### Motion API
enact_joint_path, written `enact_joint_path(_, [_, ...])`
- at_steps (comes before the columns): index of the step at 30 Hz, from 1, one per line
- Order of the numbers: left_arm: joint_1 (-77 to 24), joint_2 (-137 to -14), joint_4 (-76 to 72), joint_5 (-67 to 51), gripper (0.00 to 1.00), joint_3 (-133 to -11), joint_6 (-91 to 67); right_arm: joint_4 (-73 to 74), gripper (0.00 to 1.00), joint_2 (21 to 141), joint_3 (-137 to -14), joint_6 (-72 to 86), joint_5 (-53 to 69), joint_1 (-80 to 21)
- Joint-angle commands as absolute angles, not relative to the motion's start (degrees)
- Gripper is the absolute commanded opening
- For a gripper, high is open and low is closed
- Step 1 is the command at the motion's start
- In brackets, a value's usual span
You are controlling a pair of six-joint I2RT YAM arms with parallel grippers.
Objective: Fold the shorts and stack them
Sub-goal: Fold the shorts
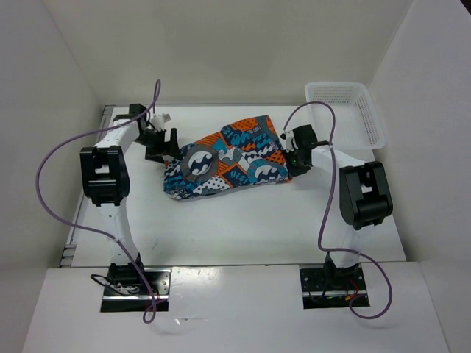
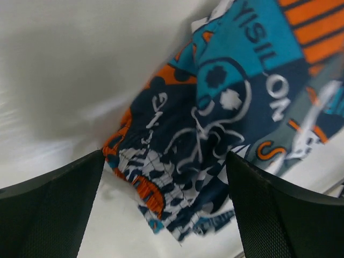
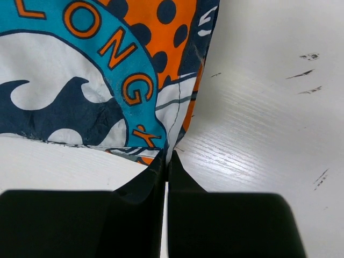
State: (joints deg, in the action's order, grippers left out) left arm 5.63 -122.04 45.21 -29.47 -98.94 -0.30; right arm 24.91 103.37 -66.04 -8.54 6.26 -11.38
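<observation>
The shorts (image 1: 224,158), in a teal, orange, white and dark grey patchwork print with grey circle emblems, lie spread across the middle of the white table. My left gripper (image 1: 165,149) is open at their left end. In the left wrist view its fingers (image 2: 51,207) stand wide apart, with the gathered waistband corner of the shorts (image 2: 215,129) between and below them. My right gripper (image 1: 288,160) is at their right end. In the right wrist view it (image 3: 167,161) is shut, pinching the hem corner of the shorts (image 3: 97,75).
A white plastic mesh basket (image 1: 359,103) stands at the back right of the table (image 1: 243,228), just behind the right arm. White walls enclose the table on the left, back and right. Purple cables loop from both arms.
</observation>
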Motion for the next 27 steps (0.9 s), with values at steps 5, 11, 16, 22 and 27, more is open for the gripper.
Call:
enact_joint_path(5, [2.99, -126.91, 40.87, -22.42, 0.95, -99.32, 0.0, 23.91, 0.0, 98.27, -64.51, -10.37, 6.5, -11.69])
enact_joint_path(11, [2.99, -125.95, 37.89, -17.93, 0.13, -98.17, 0.0, 22.76, 0.0, 97.73, -63.46, -10.99, 4.66, -11.69])
enact_joint_path(16, [3.52, -121.2, 36.57, -16.79, 0.23, -96.07, 0.0, 22.24, 0.0, 96.5, -61.52, -12.04, 4.66, -11.69])
enact_joint_path(22, [1.58, -122.43, 38.76, -17.92, 0.5, -95.02, 0.0, 23.82, 0.56, 95.98, -63.63, -11.34, 10.36, -11.69])
enact_joint_path(27, [1.58, -123.05, 39.29, -18.46, 0.56, -95.54, 0.0, 28.03, 0.55, 95.45, -65.57, -4.41, 24.12, -9.5])
